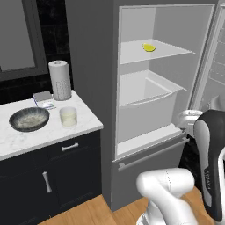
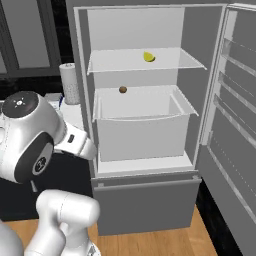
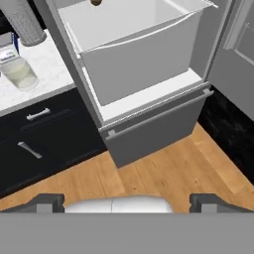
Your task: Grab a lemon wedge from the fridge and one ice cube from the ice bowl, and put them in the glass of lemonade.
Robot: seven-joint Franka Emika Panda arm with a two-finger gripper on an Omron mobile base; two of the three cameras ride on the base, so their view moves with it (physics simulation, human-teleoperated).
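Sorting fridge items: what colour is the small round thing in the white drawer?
Brown; the small round item shows best in the right base view.

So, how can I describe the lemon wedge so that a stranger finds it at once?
Look inside the open fridge, at the white upper shelf above the drawer. The lemon wedge lies there, tiny and bright yellow, unlike the small round brown item lower down.

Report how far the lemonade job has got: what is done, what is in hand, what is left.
Done: the fridge stands open. In hand: nothing; the gripper is open and empty, low before the fridge. Left: the lemon wedge lies on the upper shelf, the ice bowl sits on the counter beside the glass of lemonade, so both pickups and both drops into the glass remain.
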